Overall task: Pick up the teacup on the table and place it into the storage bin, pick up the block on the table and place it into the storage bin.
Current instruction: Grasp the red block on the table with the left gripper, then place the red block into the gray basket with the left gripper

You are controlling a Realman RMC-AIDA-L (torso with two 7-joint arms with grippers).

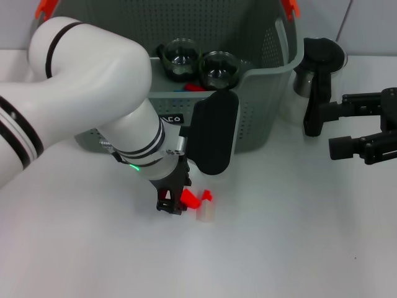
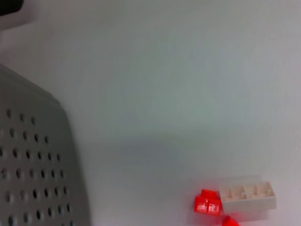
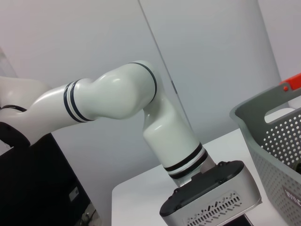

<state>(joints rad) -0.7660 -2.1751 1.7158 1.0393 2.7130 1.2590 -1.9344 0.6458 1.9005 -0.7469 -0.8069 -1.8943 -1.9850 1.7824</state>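
The left end effector [image 1: 172, 203] hangs low over the counter [image 1: 279, 248], its grip unclear; the block [image 1: 203, 208] lies just to its right, nearer this arm.

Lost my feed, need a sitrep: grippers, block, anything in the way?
Left gripper low at the red-and-white block on the table. Right gripper parked beside the storage bin. Nothing blocking.
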